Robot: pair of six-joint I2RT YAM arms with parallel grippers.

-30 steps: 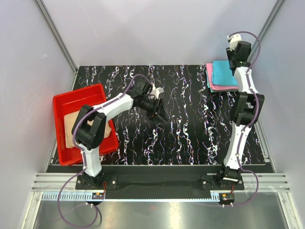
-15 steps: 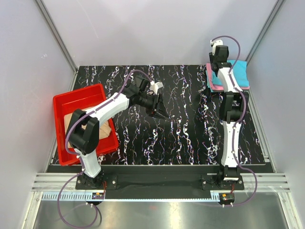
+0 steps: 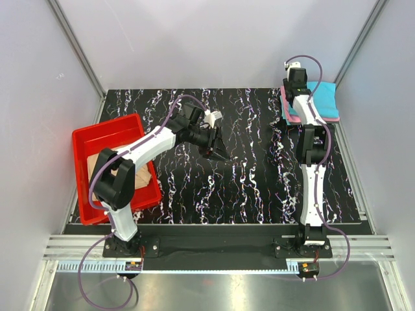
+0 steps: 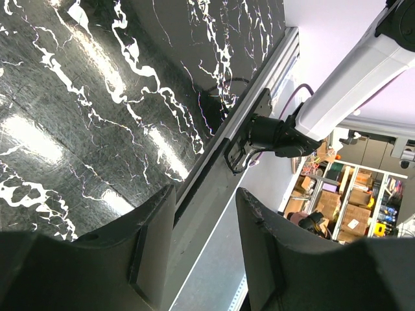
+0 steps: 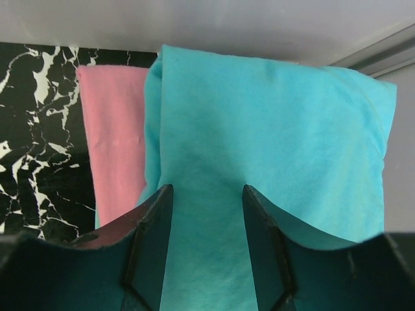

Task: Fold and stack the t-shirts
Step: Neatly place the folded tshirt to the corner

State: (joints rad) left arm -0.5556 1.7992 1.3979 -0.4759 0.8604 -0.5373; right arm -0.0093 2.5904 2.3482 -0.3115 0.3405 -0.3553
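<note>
Turquoise shirt (image 5: 272, 129) on pink shirt (image 5: 110, 136) — at least three stacked; one tan shirt (image 3: 141, 179) apart.

Top cam: red rectangular plastic tray (image 3: 83, 138) sits at the left edge of the black white-veined tabletop (image 3: 253, 188). A tan-beige cloth shirt (image 3: 144, 179) lies inside the tray, partly hidden by the left arm (image 3: 152, 144). The left gripper (image 3: 218, 153) hangs over bare tabletop, right of the tray. The folded turquoise-blue cloth shirt (image 3: 326, 98) lies on top of the folded pink cloth shirt (image 3: 286, 107), well apart from the tray in the far-right corner. The right arm (image 3: 316, 155) is extended, wrist at that stack's tray-side edge.
</note>
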